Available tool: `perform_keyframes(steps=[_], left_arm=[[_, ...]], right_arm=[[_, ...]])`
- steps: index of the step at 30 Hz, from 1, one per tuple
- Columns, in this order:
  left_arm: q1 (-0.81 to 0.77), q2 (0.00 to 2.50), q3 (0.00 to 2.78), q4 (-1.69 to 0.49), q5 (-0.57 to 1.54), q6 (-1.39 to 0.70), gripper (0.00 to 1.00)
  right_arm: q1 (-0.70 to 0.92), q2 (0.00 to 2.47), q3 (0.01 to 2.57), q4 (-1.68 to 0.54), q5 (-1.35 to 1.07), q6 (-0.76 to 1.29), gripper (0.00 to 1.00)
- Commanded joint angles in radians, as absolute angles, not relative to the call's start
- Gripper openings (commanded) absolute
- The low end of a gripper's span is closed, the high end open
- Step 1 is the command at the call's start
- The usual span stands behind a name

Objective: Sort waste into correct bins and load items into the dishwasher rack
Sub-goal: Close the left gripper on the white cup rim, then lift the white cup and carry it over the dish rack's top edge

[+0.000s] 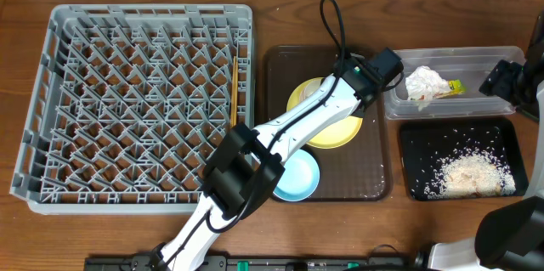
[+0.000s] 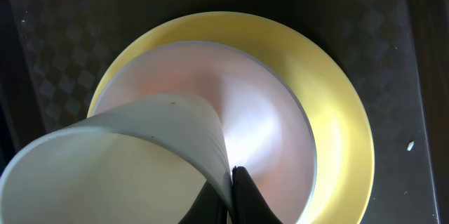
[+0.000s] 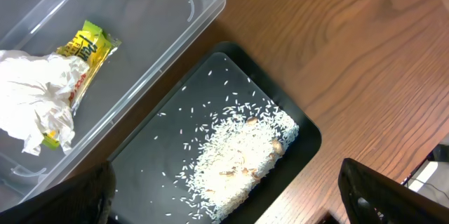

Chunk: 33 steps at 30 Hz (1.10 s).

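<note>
My left gripper [image 2: 235, 176] is shut on the rim of the small white cup [image 2: 119, 168] and holds it over the white bowl [image 2: 259, 104]. The bowl sits on the yellow plate [image 2: 344, 112]. In the overhead view this gripper [image 1: 361, 84] is over the plate [image 1: 340, 131], and the arm hides the cup. The light blue bowl [image 1: 296, 177] lies in front of the plate. A chopstick [image 1: 234, 93] lies in the grey rack [image 1: 144, 101]. The napkin [image 3: 35, 97] and snack packet [image 3: 90, 47] lie in the clear tub [image 3: 161, 13]. The rice [image 3: 242, 154] lies in the black tray [image 3: 154, 161]. My right gripper [image 3: 224, 203] is open and empty above the right end of the clear tub.
The dark brown serving tray [image 1: 374, 169] holds the plate and the blue bowl between the rack and the bins. The clear tub [image 1: 463, 54] stands behind the black tray [image 1: 416, 143] at the right. My right arm [image 1: 510, 80] is at the right edge.
</note>
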<state>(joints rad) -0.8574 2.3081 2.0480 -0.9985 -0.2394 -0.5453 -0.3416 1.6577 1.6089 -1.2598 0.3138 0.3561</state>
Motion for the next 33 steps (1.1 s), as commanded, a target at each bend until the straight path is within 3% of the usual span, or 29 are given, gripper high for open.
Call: perform_keyframes(steps=[1, 10, 17, 25, 33], left_arm=[[-0.849, 2.244, 2.067, -1.005, -0.252, -0.543, 0.06], [-0.770, 2.086, 2.067, -1.004, -0.040, -0.523, 0.06], [-0.530, 1.999, 2.067, -1.000, 0.463, -0.441, 0.06], [-0.184, 2.064, 2.065, -0.964, 1.041, -0.411, 0.06], [-0.065, 2.174, 2.065, -0.939, 1.231, -0.397, 0.06]], right_arm=[[-0.350, 1.641, 1.613, -1.261, 0.324, 0.369, 0.99], [-0.350, 1.641, 1.613, -1.260, 0.324, 0.369, 0.99], [-0.350, 1.641, 1.613, -1.260, 0.324, 0.369, 0.99], [-0.350, 1.641, 1.613, -1.260, 0.324, 0.369, 0.99], [-0.350, 1.641, 1.613, -1.260, 0.324, 0.369, 0.99]])
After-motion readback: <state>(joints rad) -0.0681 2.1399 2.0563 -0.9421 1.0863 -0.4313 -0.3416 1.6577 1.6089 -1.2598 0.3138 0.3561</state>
